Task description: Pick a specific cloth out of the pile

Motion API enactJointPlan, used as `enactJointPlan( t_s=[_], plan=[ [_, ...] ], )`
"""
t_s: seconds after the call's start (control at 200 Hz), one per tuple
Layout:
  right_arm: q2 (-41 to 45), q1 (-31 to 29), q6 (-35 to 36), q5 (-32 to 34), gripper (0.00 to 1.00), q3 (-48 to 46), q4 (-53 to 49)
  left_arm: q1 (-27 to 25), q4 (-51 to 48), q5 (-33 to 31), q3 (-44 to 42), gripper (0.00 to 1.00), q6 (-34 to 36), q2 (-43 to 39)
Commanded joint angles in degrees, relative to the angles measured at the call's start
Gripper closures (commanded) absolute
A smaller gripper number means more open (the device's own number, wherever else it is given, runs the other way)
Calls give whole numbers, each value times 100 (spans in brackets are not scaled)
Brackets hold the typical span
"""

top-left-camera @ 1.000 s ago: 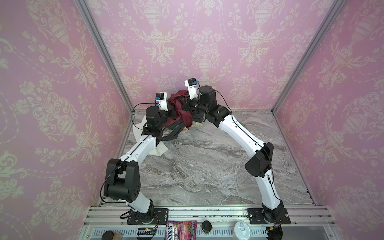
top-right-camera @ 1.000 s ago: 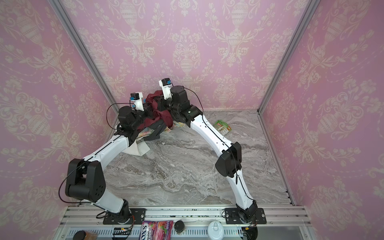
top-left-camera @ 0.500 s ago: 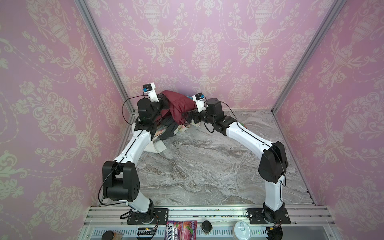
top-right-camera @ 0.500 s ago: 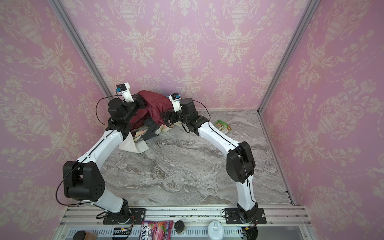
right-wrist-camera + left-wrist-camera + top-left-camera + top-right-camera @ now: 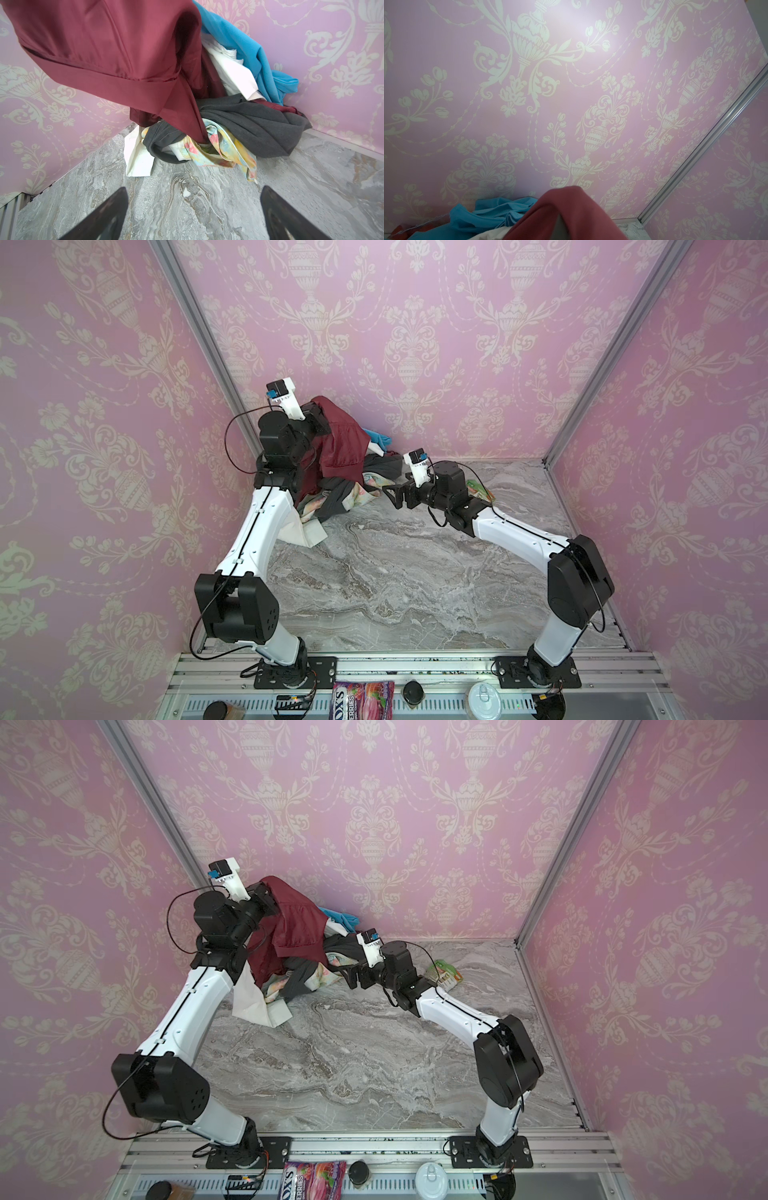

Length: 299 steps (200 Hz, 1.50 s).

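The cloth (image 5: 340,439) (image 5: 295,923) is dark red and hangs lifted over the pile (image 5: 353,489) (image 5: 307,973) in the back left corner. My left gripper (image 5: 316,423) (image 5: 266,900) is raised and shut on the cloth's upper edge. In the left wrist view the red fabric (image 5: 571,212) drapes over the fingers. The cloth's lower end (image 5: 114,52) still trails into the pile (image 5: 239,128). My right gripper (image 5: 390,493) (image 5: 347,973) (image 5: 193,207) stands open and empty, well above the table just right of the pile.
A bright blue garment (image 5: 378,439) (image 5: 249,47) lies against the back wall. A white shirt (image 5: 299,531) spills out toward the front left. A green snack packet (image 5: 478,491) (image 5: 446,971) lies behind the right wrist. Pink walls close in on three sides.
The right gripper let go of the cloth, opened, and dropped down to the right of the pile. The left gripper carried the cloth higher and toward the left.
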<state>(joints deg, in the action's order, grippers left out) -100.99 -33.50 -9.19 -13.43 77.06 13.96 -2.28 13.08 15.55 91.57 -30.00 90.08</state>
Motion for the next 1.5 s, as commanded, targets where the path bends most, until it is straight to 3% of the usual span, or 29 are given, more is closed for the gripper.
enactJointPlan(
  t_s=[0.0,0.505,0.761,1.056,1.251,1.296,1.401,1.461,1.491],
  plan=[
    [153,-71,219,-106,0,-24,701,53,239,-39,709,100,-190,-456],
    [-496,-663,875,-87,0,872,1502,-243,-669,546,1637,100,-274,-780],
    [-1498,-987,1007,172,0,1801,2253,-995,-1204,563,1583,100,30,-939],
    [-2658,-1270,769,542,0,3177,2542,-2023,-1467,460,847,100,260,-1245],
    [-2934,-1335,602,429,0,3556,2473,-2259,-1255,326,-192,100,167,-1567],
    [-2952,-1336,578,392,13,3615,2397,-2259,-1212,337,-385,100,120,-1612],
    [-2911,-1327,480,169,57,3705,2285,-2285,-1207,483,-589,100,38,-1634],
    [-2864,-1326,403,1,76,3755,2176,-2319,-1264,544,-627,100,76,-1648],
    [-2821,-1318,364,-60,92,3744,2161,-2329,-1310,538,-632,100,119,-1664]
  ],
)
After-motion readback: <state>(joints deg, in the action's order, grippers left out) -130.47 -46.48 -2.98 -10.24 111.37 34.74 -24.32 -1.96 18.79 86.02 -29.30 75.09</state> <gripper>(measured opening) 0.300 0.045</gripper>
